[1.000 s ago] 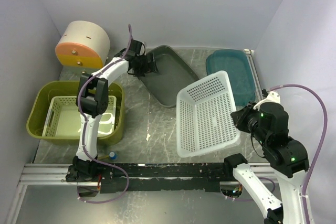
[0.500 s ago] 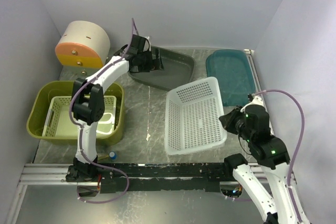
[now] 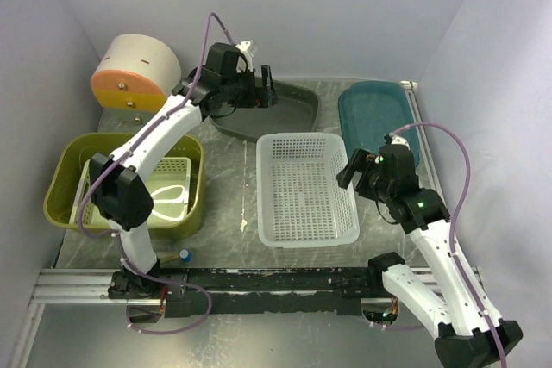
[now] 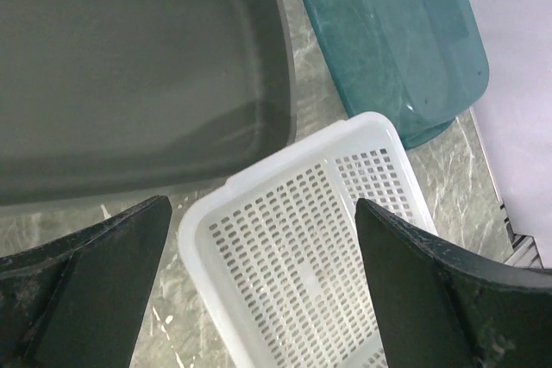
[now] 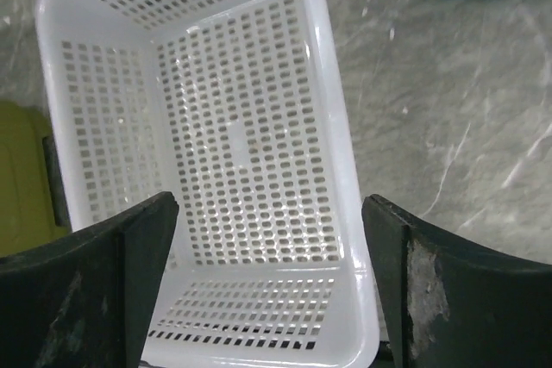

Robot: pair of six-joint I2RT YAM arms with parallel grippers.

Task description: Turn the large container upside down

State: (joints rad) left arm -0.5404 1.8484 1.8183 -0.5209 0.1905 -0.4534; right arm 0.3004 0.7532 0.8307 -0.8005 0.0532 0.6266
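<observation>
White basket (image 3: 306, 189) now sits flat, released; right tool (image 3: 353, 170) and left tool (image 3: 264, 93) gape empty.

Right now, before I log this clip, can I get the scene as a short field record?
olive-green bin: at left, open side up
inside it: pale tray
large container: white basket, centre, upright, empty
left claw: open, near grey tray, holding nothing
right claw: open, beside white basket, holding nothing
back right: teal bin
</observation>
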